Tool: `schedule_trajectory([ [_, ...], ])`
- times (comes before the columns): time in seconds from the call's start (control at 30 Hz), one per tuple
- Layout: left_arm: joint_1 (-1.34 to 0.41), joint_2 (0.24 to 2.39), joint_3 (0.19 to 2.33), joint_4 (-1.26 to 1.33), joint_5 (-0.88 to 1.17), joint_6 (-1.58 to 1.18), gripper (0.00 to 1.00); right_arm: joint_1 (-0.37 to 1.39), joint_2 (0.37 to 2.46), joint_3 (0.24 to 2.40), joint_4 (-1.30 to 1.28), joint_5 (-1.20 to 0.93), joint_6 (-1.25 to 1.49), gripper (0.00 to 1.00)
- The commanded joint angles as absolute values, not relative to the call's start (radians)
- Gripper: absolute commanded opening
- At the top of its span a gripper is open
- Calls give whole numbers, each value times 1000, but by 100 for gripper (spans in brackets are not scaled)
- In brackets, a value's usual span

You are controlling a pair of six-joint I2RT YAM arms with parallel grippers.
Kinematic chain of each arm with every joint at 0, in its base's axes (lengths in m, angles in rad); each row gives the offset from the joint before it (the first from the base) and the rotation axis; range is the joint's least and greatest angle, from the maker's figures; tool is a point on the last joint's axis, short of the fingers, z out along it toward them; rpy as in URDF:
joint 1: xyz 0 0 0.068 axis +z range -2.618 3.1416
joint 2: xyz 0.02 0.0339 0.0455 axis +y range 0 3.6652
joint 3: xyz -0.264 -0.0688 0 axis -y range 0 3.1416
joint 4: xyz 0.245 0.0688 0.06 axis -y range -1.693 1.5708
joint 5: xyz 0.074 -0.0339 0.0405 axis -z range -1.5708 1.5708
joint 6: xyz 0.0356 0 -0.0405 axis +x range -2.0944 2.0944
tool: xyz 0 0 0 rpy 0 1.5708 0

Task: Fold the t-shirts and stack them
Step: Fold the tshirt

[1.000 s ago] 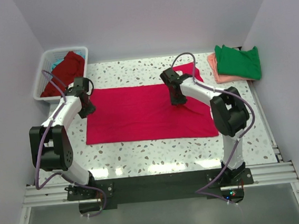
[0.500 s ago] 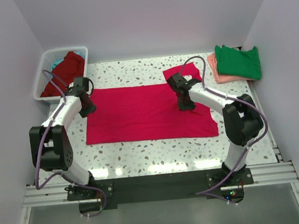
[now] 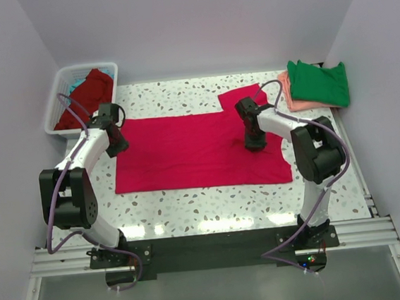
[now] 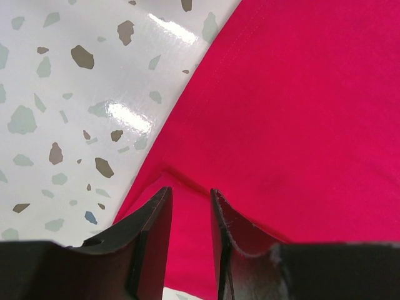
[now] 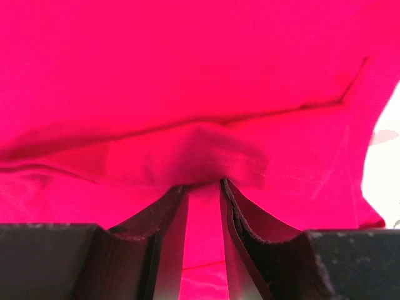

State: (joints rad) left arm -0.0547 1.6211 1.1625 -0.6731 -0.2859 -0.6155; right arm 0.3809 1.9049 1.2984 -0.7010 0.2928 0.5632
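Observation:
A bright crimson-pink t-shirt [image 3: 186, 151] lies spread flat across the middle of the table. My left gripper [image 3: 117, 146] is at its upper left corner. In the left wrist view my left gripper [image 4: 189, 190] is part open above the shirt, with nothing between the fingers. My right gripper [image 3: 255, 143] is on the shirt's right part, below the upper sleeve [image 3: 241, 96]. In the right wrist view my right gripper [image 5: 203, 182] is part open at a bunched ridge of the shirt [image 5: 187, 75].
A white slatted basket [image 3: 57, 100] at the back left holds a dark red shirt [image 3: 89, 91] and a bit of teal cloth [image 3: 74, 84]. A folded green shirt [image 3: 319, 82] lies on a salmon-pink one [image 3: 288, 97] at the back right. Walls close in both sides.
My right gripper has moved right and slightly nearer across the shirt, and the upper right sleeve now shows more. The left arm has not moved.

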Motion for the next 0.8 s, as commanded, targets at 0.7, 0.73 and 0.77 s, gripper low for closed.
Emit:
schedule_trajectory([
  [0.7, -55, 1634, 1160, -638, -285, -586, 35, 270, 2046, 1560, -669, 345, 460, 30],
  [0.73, -55, 1640, 1166, -637, -284, -584, 35, 267, 2069, 1578, -673, 345, 457, 29],
  [0.77, -57, 1646, 1172, -635, -284, -581, 35, 264, 2077, 1595, -673, 345, 456, 29],
])
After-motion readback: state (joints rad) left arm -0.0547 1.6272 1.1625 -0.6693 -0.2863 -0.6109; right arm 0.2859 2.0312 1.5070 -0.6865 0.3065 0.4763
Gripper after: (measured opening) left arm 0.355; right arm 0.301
